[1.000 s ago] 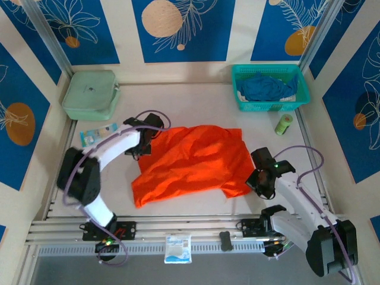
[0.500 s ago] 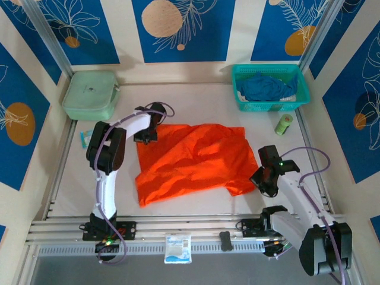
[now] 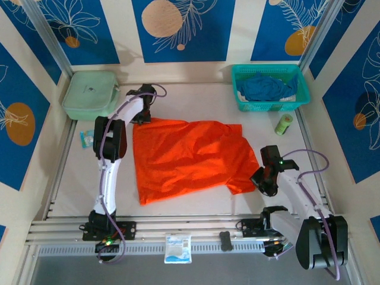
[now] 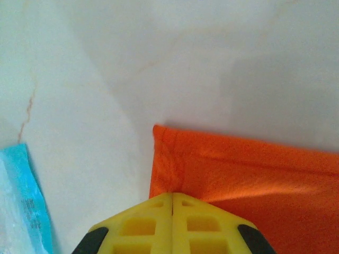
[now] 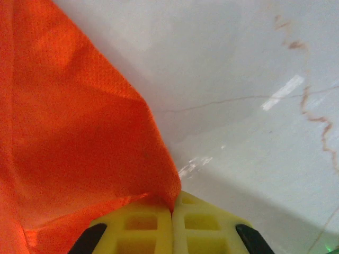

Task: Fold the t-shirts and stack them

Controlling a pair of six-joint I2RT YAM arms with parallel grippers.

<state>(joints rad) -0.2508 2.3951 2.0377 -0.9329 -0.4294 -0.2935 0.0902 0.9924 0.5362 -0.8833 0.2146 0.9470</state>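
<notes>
Pinching the orange t-shirt (image 3: 190,157) spread on the counter (image 3: 196,98): your left jaws are clamping its far-left corner, right jaws its near-right edge. Soft cloth, probably sagging unless gripped at corners.

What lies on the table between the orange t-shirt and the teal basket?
Nothing: in the top view, the table is bare between the orange t-shirt and the teal basket.

Overhead wide; wrists close, probably sharing t-shirt (image 3: 190,157).
</notes>
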